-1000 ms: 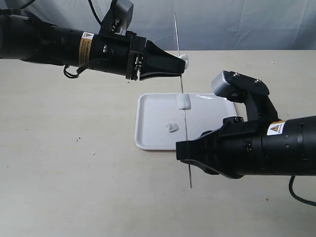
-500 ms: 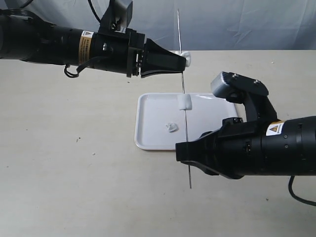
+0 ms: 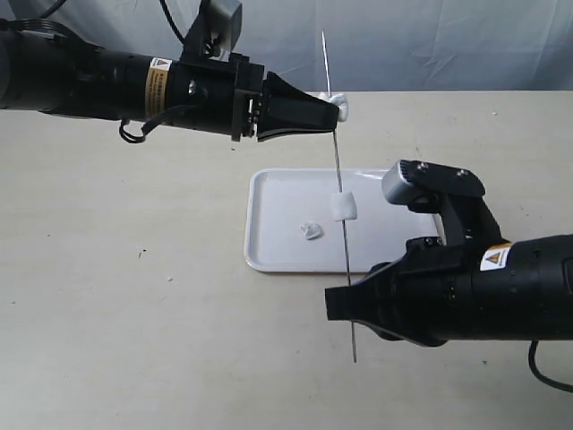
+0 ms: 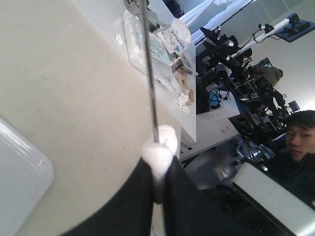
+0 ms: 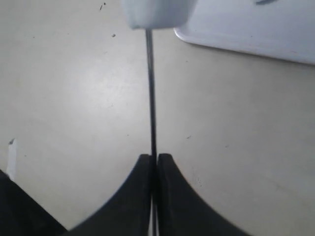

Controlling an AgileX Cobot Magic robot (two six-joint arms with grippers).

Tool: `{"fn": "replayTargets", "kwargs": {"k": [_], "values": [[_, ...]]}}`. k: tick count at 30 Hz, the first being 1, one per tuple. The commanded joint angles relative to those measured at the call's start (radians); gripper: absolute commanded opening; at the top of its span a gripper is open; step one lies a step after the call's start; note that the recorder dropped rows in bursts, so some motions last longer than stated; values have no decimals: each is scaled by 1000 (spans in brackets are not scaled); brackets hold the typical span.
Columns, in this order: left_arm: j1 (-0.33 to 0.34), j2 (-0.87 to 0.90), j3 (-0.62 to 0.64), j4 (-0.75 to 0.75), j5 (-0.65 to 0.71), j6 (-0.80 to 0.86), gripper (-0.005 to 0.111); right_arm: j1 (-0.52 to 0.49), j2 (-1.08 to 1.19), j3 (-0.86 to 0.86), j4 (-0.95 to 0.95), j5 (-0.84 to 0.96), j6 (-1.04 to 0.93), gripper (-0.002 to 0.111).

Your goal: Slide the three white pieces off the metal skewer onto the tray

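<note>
The metal skewer (image 3: 338, 193) stands nearly upright above the tray (image 3: 269, 262). My right gripper (image 3: 351, 306) is shut on its lower part, and the right wrist view shows the rod (image 5: 150, 98) pinched between the closed jaws (image 5: 154, 160). My left gripper (image 3: 335, 109) is shut on the top white piece (image 3: 338, 107), which bulges from the fingertips (image 4: 158, 150) around the skewer (image 4: 149, 73). A second white piece (image 3: 343, 206) sits mid-skewer over the tray, also seen in the right wrist view (image 5: 157, 12). A third white piece (image 3: 311, 231) lies on the tray.
The tray rests on a beige table (image 3: 134, 313) with a grey backdrop behind. Both black arms hang over the table, left arm (image 3: 107, 85) at the back, right arm (image 3: 483, 287) at the front. The table's far edge (image 4: 189, 142) shows beyond the left gripper.
My left gripper has closed on the top white piece. My right gripper has moved down and forward with the skewer, so the rod slid through the held piece and the middle piece sits lower.
</note>
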Motion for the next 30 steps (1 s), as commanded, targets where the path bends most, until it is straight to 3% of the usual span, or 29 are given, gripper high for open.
{"fn": "replayTargets", "kwargs": {"k": [1, 14, 30], "values": [[0, -3, -3, -102, 6, 17, 0, 4, 2, 31, 0, 32, 8, -1], [0, -3, -3, -255, 6, 57, 0, 4, 2, 30, -1, 58, 8, -1], [0, -3, -3, -333, 6, 89, 0, 4, 2, 114, 11, 48, 8, -1]]}}
